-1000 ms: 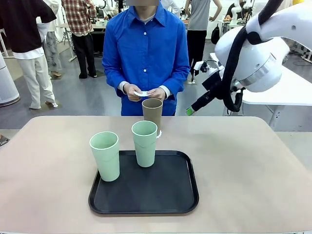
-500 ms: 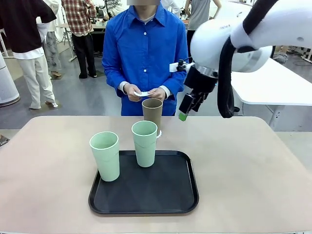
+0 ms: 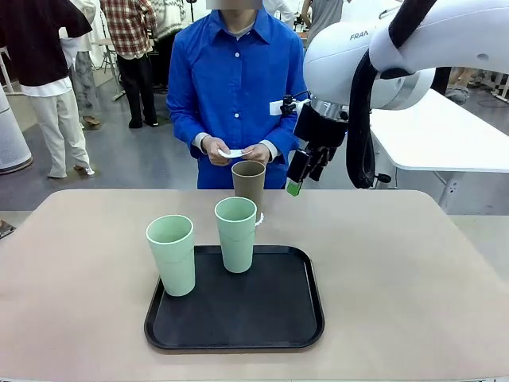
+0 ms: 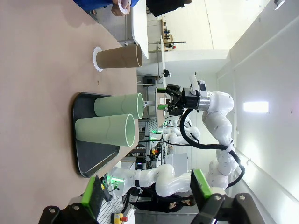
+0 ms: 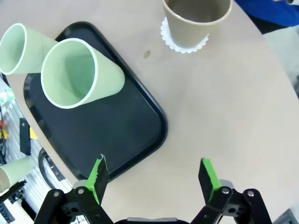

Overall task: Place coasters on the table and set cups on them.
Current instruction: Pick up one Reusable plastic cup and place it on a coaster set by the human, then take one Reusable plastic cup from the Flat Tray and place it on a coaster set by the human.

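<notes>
Your right arm has swung in from 3 o'clock over the last second. The right gripper (image 5: 153,172) now hangs above the table (image 3: 398,270), just at 3 o'clock of the brown cup (image 3: 248,183), jaws spread wide, holding nothing. Nothing else has moved. The brown cup stands upright on its coaster (image 5: 187,48), just past the tray (image 3: 278,318) at 12 o'clock, so one set looks done. Both mint cups are upright on the tray, one (image 3: 172,255) at 9 o'clock, the other (image 3: 236,235) near 12. The person's hands hold a second coaster (image 3: 231,152), not yet laid. The left gripper (image 4: 145,186) is spread and empty. My read: you're staging for a mint cup, so wait for that coaster to land.
</notes>
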Available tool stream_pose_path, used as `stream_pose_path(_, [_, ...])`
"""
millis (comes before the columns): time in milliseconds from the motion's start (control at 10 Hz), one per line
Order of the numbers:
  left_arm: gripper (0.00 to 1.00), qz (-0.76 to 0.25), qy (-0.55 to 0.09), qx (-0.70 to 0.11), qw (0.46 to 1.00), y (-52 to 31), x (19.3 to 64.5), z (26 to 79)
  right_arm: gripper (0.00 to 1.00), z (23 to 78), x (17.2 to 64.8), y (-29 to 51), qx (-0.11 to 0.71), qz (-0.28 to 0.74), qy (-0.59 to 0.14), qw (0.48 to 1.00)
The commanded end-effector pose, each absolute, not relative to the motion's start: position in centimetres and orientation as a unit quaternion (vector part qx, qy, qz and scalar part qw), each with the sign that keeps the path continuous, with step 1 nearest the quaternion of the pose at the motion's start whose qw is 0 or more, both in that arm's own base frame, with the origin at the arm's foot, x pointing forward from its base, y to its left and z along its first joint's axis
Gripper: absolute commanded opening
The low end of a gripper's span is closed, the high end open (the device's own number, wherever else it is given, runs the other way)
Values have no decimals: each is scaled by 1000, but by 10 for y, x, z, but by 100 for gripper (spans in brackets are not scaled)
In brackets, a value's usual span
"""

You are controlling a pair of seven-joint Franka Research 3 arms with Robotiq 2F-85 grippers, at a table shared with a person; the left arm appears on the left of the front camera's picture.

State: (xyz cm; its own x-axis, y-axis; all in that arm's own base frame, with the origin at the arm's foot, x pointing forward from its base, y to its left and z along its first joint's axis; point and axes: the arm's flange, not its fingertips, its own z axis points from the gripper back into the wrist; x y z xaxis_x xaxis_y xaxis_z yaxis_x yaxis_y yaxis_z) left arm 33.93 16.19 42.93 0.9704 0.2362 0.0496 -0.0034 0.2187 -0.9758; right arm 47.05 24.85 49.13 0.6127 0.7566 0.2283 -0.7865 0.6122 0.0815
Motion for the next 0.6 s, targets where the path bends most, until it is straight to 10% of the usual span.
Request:
stream_pose_path(0, [100,73,-103,-625,770,164,338,430,100,487,466,244,88,435,-96,891])
stream_pose_path(500, [100,73,-103,-625,770,164,338,430,100,487,466,244,88,435,-96,891])
